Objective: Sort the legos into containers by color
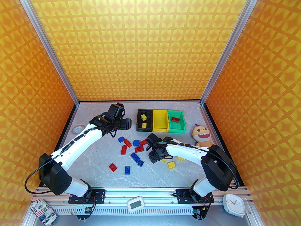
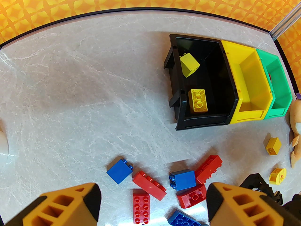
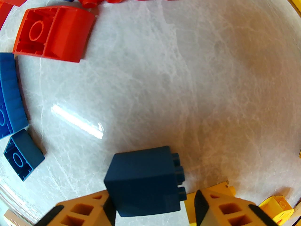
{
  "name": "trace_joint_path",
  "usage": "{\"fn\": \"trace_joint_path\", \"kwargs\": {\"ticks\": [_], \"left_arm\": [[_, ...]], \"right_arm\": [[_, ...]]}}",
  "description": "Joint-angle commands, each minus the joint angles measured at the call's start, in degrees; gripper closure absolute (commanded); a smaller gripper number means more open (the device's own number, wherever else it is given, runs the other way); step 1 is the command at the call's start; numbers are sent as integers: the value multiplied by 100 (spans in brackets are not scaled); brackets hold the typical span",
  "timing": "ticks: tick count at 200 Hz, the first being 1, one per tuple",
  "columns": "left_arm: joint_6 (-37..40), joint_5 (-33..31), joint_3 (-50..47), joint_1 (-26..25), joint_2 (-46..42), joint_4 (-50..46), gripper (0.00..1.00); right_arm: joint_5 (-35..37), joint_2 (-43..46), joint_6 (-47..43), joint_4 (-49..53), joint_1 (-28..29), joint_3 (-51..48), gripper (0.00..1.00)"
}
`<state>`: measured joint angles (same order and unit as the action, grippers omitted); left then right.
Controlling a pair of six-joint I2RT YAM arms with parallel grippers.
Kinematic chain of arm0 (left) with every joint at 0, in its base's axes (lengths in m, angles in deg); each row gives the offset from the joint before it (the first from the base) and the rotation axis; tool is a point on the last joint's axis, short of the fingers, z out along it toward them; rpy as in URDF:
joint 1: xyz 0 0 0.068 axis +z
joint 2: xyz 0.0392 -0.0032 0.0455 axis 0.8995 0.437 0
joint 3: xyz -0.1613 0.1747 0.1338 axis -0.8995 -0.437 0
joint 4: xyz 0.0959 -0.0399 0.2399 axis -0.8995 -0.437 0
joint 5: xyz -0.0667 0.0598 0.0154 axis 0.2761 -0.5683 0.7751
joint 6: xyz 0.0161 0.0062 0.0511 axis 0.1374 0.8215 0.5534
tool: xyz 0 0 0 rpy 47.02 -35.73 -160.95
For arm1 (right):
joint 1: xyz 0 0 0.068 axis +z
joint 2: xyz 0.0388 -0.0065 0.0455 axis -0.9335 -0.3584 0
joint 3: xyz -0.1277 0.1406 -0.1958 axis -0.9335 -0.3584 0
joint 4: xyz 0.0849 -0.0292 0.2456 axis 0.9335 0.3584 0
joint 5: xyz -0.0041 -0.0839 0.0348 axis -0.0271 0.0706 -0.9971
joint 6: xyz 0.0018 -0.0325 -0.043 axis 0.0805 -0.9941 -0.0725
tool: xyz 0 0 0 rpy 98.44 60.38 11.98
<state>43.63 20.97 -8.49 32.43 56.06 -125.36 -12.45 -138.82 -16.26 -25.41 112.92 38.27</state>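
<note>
Blue brick (image 3: 143,182) sits gripped between the right gripper (image 3: 152,196) fingers above the table (image 1: 98,173) middle, among loose legos (image 1: 123,149). The left gripper (image 2: 152,194) hangs spread open beside the black bin (image 2: 178,98) near the far edge. With yellow bricks (image 2: 198,100) in black and a red brick (image 1: 175,119) in the green bin (image 1: 181,127), the empty yellow bin (image 1: 161,128) seems the target: carry high over its rim, centre, then release.

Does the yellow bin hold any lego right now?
No, the yellow bin shows just its own bare floor and walls in the left wrist view.
</note>
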Motion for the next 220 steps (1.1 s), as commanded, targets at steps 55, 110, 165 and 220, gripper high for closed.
{"fn": "trace_joint_path", "kwargs": {"ticks": [55,110,165,220], "left_arm": [[22,-36,-261,44,-287,-1,22],[34,-36,-306,50,-422,-42,23],[26,-37,-288,58,-536,-151,23],[-90,20,-348,49,-766,-203,23]], "right_arm": [[-62,-80,-70,-524,-16,227,68],[317,247,-264,-407,-607,874,72],[928,70,-254,-703,-1413,1750,74],[908,-947,-109,-1067,-1939,2855,75]]}}
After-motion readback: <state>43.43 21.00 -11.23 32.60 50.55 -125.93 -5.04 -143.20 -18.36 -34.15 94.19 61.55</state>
